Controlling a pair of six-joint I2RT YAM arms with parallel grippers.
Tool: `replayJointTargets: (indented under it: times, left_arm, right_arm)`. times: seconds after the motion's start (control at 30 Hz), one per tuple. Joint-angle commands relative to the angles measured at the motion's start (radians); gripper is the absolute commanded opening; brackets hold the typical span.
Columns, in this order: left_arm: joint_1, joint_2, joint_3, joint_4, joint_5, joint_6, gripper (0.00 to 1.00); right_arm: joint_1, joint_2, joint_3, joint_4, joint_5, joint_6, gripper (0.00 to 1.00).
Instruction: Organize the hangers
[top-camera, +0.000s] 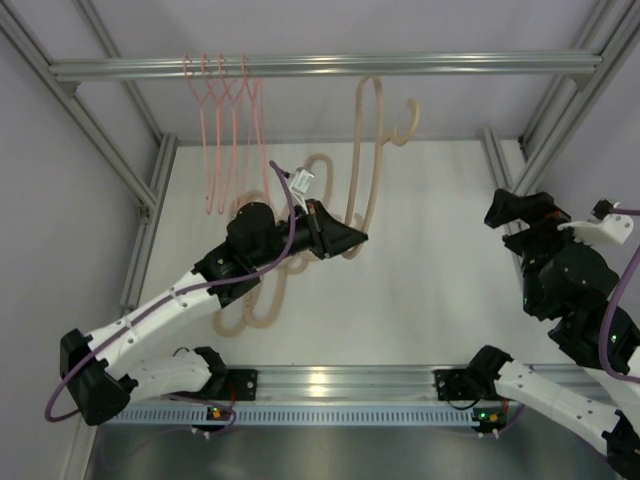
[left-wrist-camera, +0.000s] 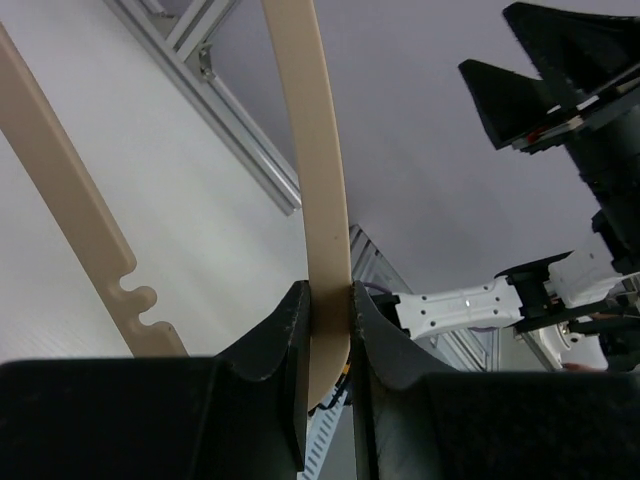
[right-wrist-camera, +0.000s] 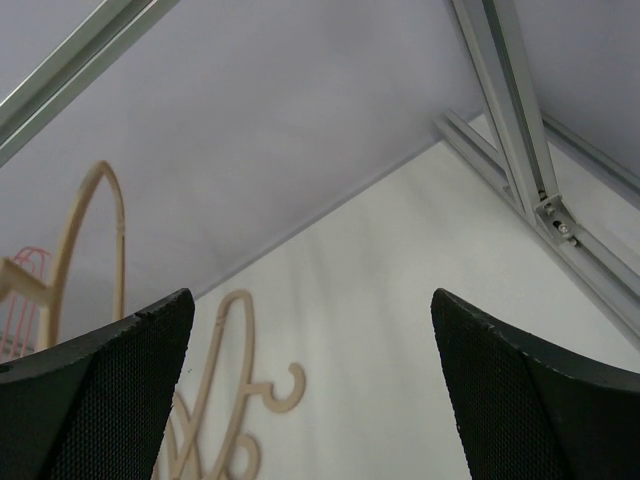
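Far left, on the horizontal aluminium rail (top-camera: 450, 63): four or so thin pink wire triangular hangers (top-camera: 222, 120), hooked on close together and hanging down. Judged sorted already.

Below and just right of them, flat on the white tabletop (top-camera: 450, 290): a loose heap of thick beige rounded hangers (top-camera: 262, 300), overlapping, partly hidden under the left arm. Count unclear, two or three at a guess. Not yet hung.

Centre: left end effector (left-wrist-camera: 328, 292) clamped tight on one limb of a further beige rounded hanger (top-camera: 366, 150). Held upright, clear of the tabletop, hook end up near the rail, to the right of the pink group and apart from it. Cannot tell whether the hook sits over the rail.

Far right: right end effector (right-wrist-camera: 310, 300) spread wide, nothing between the fingers, well apart from every hanger.

Progress, as a judgement: roughly halfway. Pink kind done, beige kind only begun. Left to do: seat the held hanger on the rail, then lift the heap off the tabletop piece by piece.
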Motion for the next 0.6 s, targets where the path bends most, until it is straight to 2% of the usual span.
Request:
replayJointTargets:
  times: [0.0,0.33,0.57]
  left_arm:
    - [0.006,-0.056,0.004,0.121,-0.019,-0.021,0.00]
    - [0.064,-0.130,-0.016,0.205,-0.068,-0.118,0.00]
    - [0.136,-0.052,-0.028,0.356,0.004,-0.236,0.00]
  right_arm:
    - [-0.008,0.024,0.040,0.001,0.001,-0.014,0.98]
    - [-0.008,0.058,0.061,-0.003,-0.019,-0.009,0.98]
    - [-0.008,0.066,0.077,-0.001,-0.024,-0.020,0.98]
